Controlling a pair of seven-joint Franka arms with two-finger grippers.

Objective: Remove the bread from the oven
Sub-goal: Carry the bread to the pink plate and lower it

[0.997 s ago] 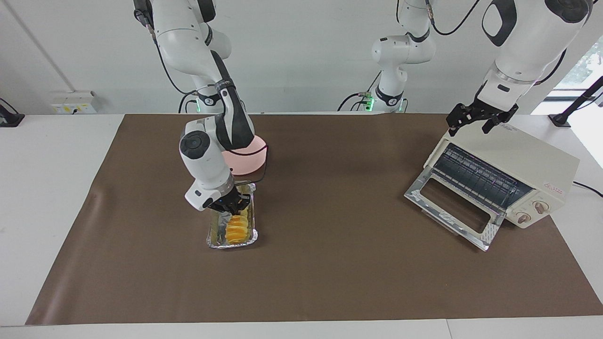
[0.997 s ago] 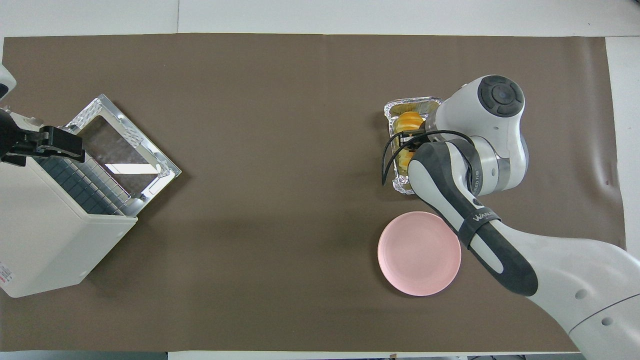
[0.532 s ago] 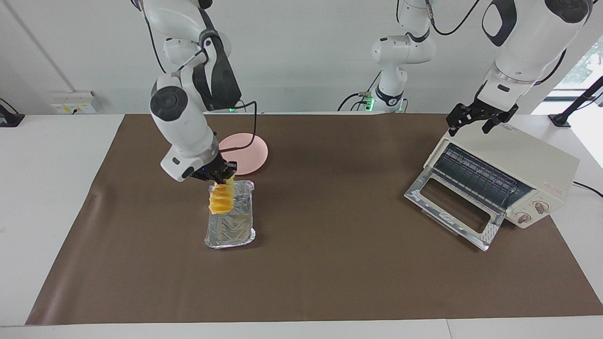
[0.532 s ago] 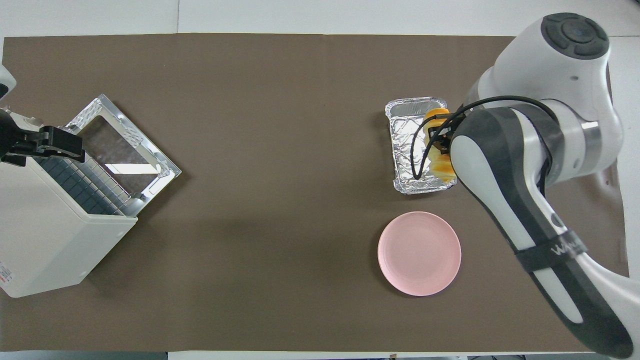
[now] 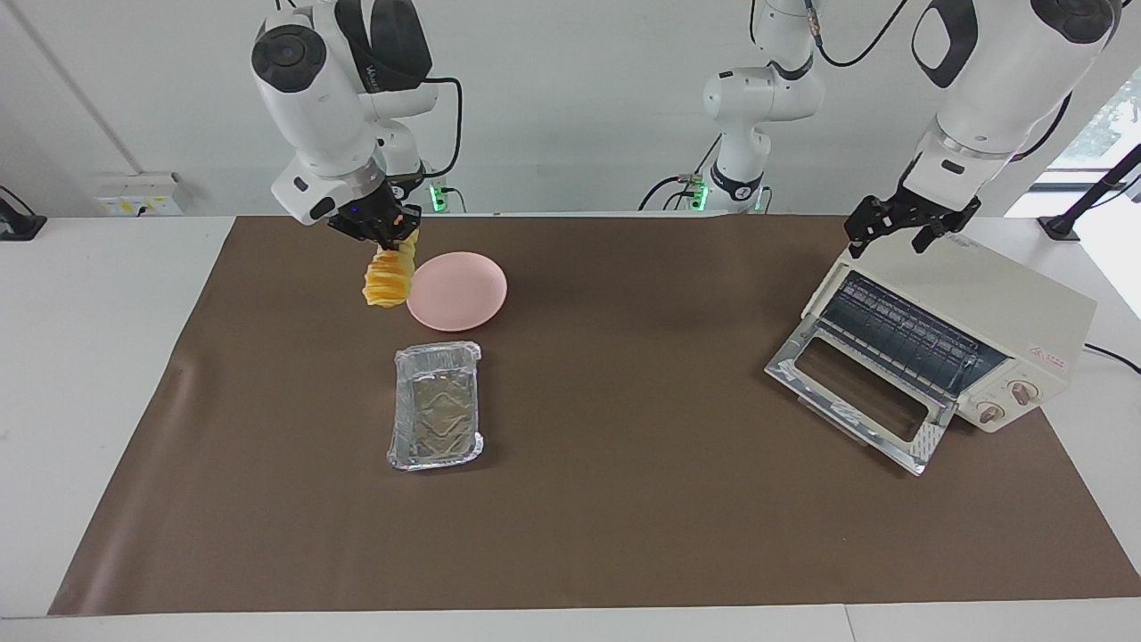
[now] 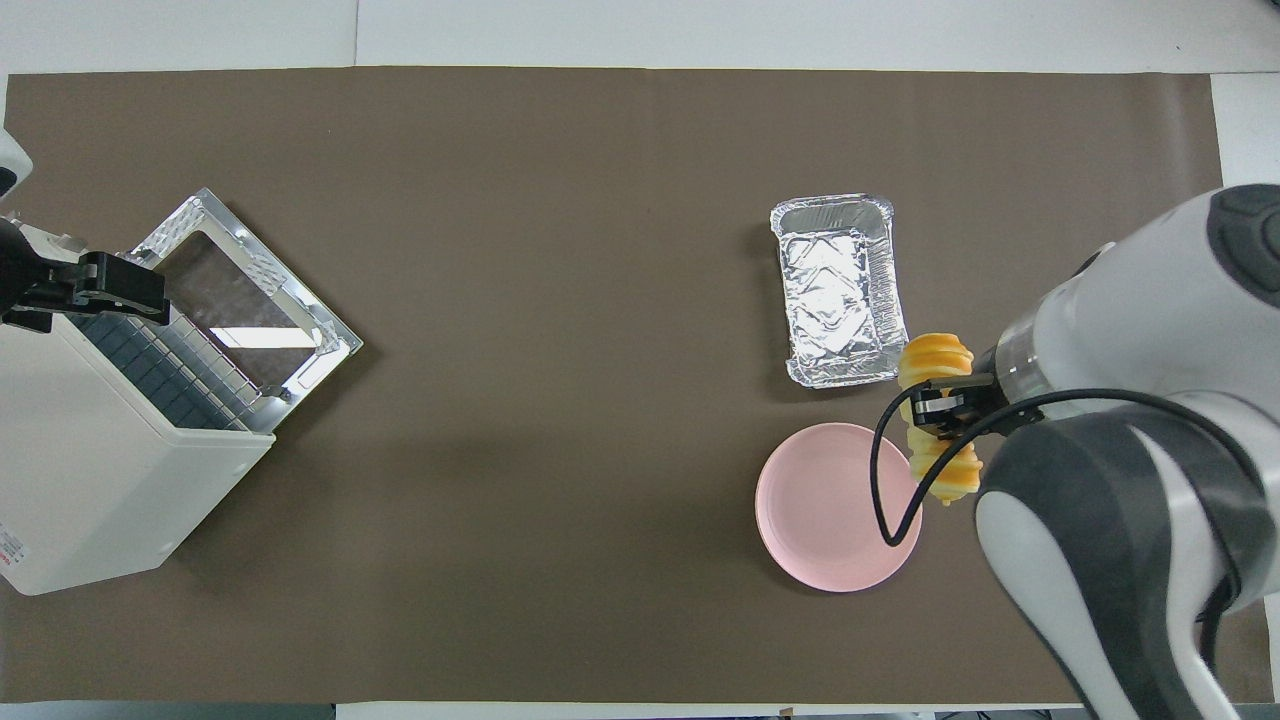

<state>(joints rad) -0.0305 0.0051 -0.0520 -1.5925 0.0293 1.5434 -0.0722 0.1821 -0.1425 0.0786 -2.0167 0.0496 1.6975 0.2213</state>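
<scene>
Right gripper (image 5: 385,234), clamping the bread (image 5: 387,278), has lifted it from tray (image 5: 436,406), perhaps beside plate (image 5: 463,290).

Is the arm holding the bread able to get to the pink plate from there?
Probably yes. The right gripper holds the bread in the air just beside the pink plate, which is bare, and nothing stands between them.

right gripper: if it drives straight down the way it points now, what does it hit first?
Likely the brown mat beside the pink plate, possibly the plate's rim; depth is unclear. The right gripper points down, shut on the bread, which hangs below it and would land first.
</scene>
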